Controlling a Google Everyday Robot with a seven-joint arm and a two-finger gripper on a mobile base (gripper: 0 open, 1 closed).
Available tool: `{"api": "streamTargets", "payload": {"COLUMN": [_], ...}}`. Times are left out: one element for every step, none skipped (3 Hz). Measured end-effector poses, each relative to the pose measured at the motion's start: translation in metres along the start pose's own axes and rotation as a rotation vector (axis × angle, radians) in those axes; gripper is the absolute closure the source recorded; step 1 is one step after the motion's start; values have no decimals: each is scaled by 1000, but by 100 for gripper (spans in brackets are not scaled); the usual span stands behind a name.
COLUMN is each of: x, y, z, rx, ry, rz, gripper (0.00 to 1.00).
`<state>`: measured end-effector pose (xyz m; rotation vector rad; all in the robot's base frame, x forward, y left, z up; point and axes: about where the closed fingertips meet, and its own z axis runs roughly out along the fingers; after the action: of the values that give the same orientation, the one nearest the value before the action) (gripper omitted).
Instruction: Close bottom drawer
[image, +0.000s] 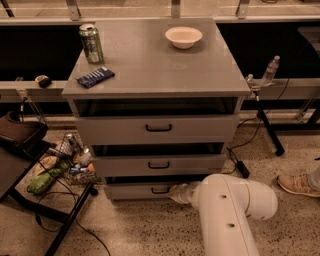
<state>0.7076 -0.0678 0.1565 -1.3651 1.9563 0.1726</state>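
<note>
The bottom drawer (135, 190) is the lowest of three grey drawers in the cabinet, with a small black loop handle (160, 190) at its centre. Its front panel stands out slightly past the cabinet base, with a dark gap above it. My gripper (176, 192) is at the end of the white arm (227, 210), low near the floor, pressed against the drawer front just right of the handle. The arm hides the right part of the drawer front.
On the cabinet top (155, 65) stand a green can (91, 43), a blue packet (96, 77) and a white bowl (183, 36). A basket of snacks (65, 160) and cables lie at the left. A shoe (297, 184) is at the right.
</note>
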Motion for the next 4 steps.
{"api": "streamTargets", "payload": {"x": [-1, -31, -103, -147], "y": [32, 40, 36, 49], "z": [-9, -44, -114, -177], "rx": [-70, -164, -324, -454], "ry": [28, 60, 122, 213], "rz": [-4, -79, -237, -307], "gripper": [100, 100, 100, 100]}}
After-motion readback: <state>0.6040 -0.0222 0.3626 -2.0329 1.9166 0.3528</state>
